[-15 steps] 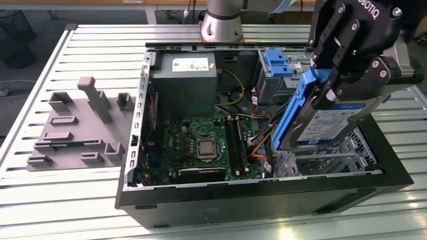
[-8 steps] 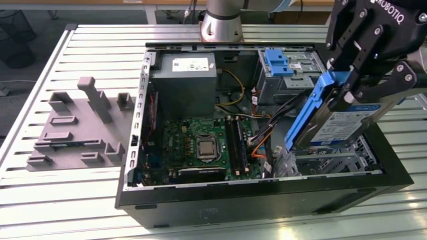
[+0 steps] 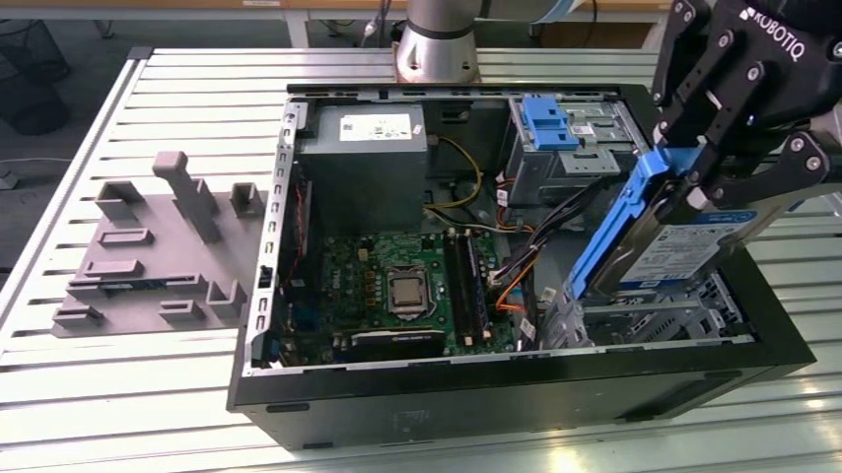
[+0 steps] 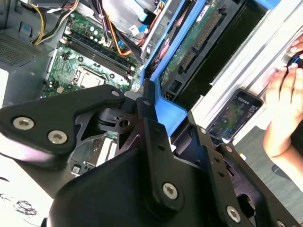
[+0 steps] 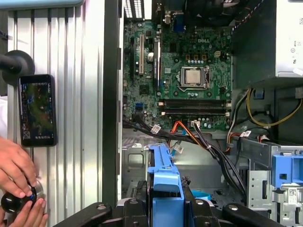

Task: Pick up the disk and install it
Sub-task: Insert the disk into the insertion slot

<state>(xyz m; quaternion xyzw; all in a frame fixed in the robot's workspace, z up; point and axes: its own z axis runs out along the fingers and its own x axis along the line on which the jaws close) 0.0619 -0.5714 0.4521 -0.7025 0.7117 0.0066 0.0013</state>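
Observation:
My gripper [image 3: 721,168] is shut on the disk [image 3: 665,241], a silver drive with a white-and-blue label in a bright blue carrier. In the exterior view the disk hangs tilted over the open computer case [image 3: 526,394], at that view's right. Its lower end reaches into the metal drive cage [image 3: 658,317]. In the second wrist view the black fingers [image 4: 151,123] clamp the blue carrier [image 4: 173,111], and the disk's green circuit side [image 4: 189,52] faces the camera. The first wrist view looks along the carrier [image 5: 163,175] toward the cage floor [image 5: 199,163].
The case holds a motherboard [image 3: 394,281], a grey power supply [image 3: 362,148], loose cables [image 3: 526,261] beside the cage and a ribbed blue latch [image 3: 546,123]. A grey fixture plate [image 3: 152,246] lies on the slatted table. A person's hand [image 5: 19,175] and a phone [image 5: 37,109] rest beside the case.

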